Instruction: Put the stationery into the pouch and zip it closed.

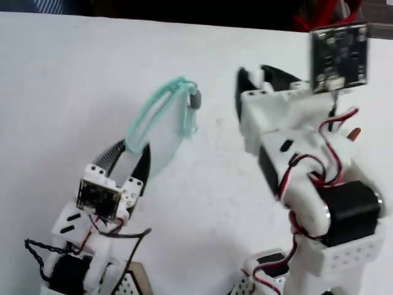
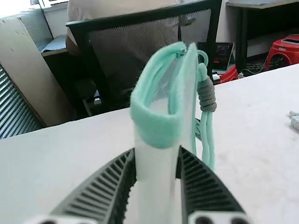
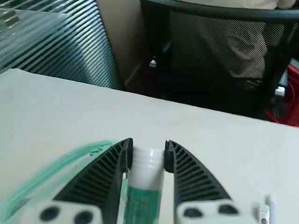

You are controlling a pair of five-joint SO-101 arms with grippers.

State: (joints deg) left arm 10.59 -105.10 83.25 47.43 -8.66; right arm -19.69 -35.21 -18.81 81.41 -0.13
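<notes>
My left claw (image 2: 156, 150) is clamped on the near end of one pouch (image 2: 158, 126), clear with mint trim, which stands on edge between the fingers. One grey zip pull (image 2: 208, 95) on a mint cord (image 2: 206, 140) hangs at its side. My right claw (image 3: 148, 141) is closed on one white stick (image 3: 145, 184) with a green label too blurred for me to read, near the pouch's mint rim. Two small pale items lie side by side farther off on the worktop (image 2: 261, 154).
</notes>
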